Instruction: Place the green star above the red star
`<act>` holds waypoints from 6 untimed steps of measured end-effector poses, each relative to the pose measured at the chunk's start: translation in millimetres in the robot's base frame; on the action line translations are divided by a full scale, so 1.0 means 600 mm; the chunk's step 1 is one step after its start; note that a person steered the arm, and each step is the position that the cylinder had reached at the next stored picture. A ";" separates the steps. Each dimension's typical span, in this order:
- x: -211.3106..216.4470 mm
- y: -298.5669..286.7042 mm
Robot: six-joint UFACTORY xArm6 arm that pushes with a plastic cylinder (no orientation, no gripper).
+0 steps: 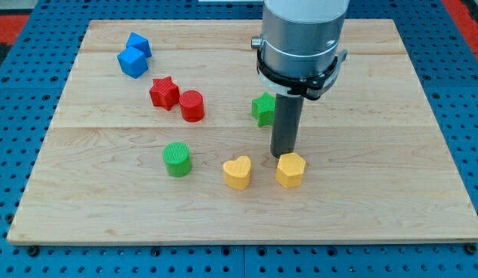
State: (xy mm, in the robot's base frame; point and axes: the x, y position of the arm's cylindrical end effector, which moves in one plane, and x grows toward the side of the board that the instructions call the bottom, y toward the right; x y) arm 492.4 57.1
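The green star [262, 108] lies right of the board's middle, partly hidden behind my rod. The red star [164, 92] lies to the view's left of it, touching a red cylinder [192, 106]. My tip [282, 154] rests on the board below the green star and just above the yellow hexagon [290, 170]. The tip is close to the yellow hexagon's back edge; I cannot tell whether they touch.
A yellow heart [237, 172] lies left of the yellow hexagon. A green cylinder [177, 159] stands below the red cylinder. Two blue blocks [134, 55] sit together at the view's top left. The wooden board [393, 193] lies on a blue pegboard.
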 end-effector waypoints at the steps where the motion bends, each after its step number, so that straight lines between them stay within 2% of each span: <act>1: -0.004 0.000; 6: -0.022 -0.045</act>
State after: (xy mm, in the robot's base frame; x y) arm 479.4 29.8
